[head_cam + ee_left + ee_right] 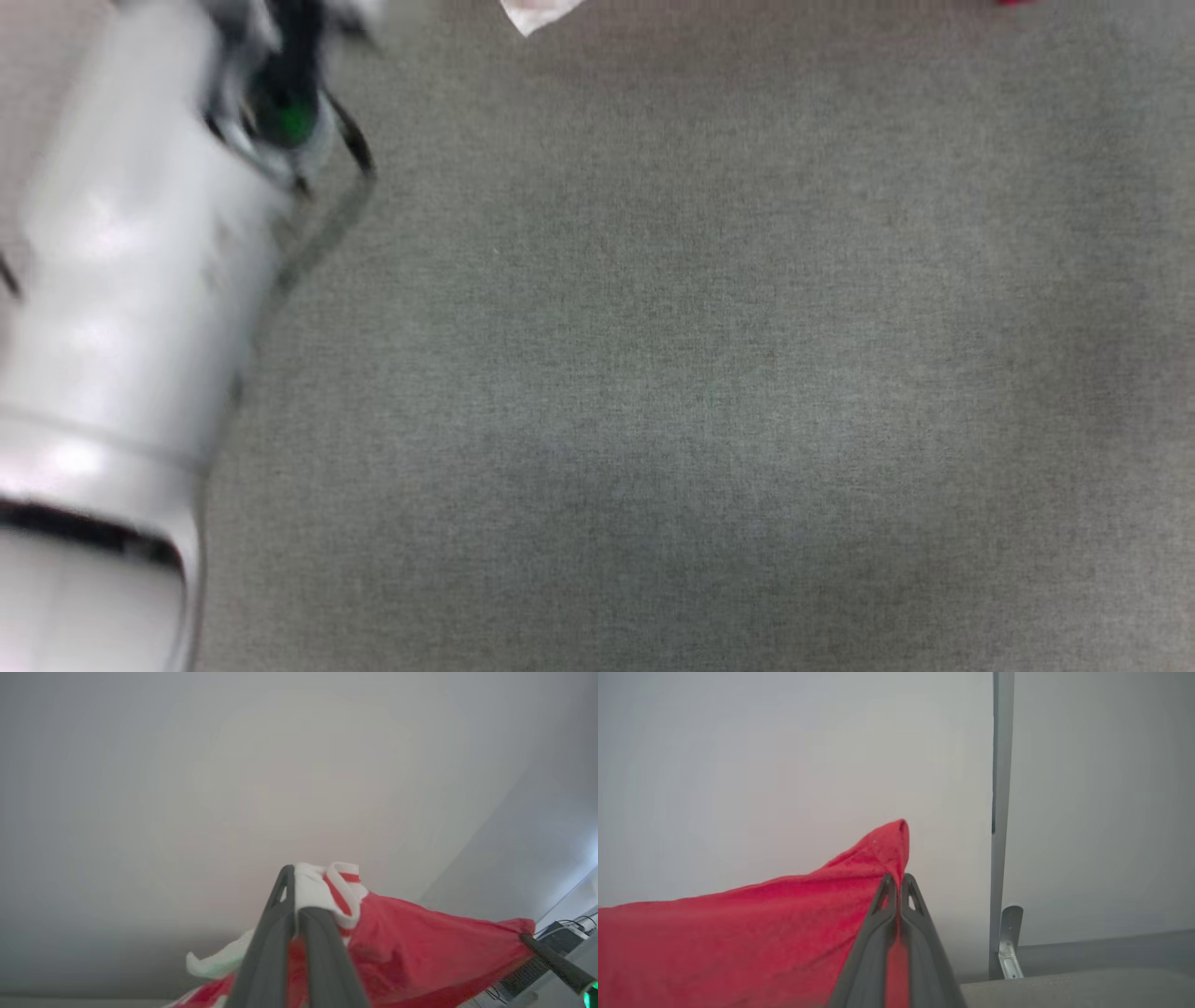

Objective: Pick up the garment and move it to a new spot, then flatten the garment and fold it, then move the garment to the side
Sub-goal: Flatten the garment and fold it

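Observation:
The garment (420,942) is a bright red shirt with white panels and red-and-white striped trim, held up in the air and stretched between both grippers. My left gripper (294,891) is shut on its white striped edge. My right gripper (896,879) is shut on a red corner of the garment (738,933), and one of its dark fingers (551,961) shows at the cloth's far end in the left wrist view. In the head view my pale left forearm (140,280) is blurred at the left. A white tip of the garment (534,11) and a red scrap (1013,2) peek in at the top edge.
A grey fabric-covered table (700,373) spreads below the arms. A pale wall stands behind, with a metal post (1001,812) and a small bracket (1008,938) at its foot. Dark equipment with cables (560,933) sits at the far right.

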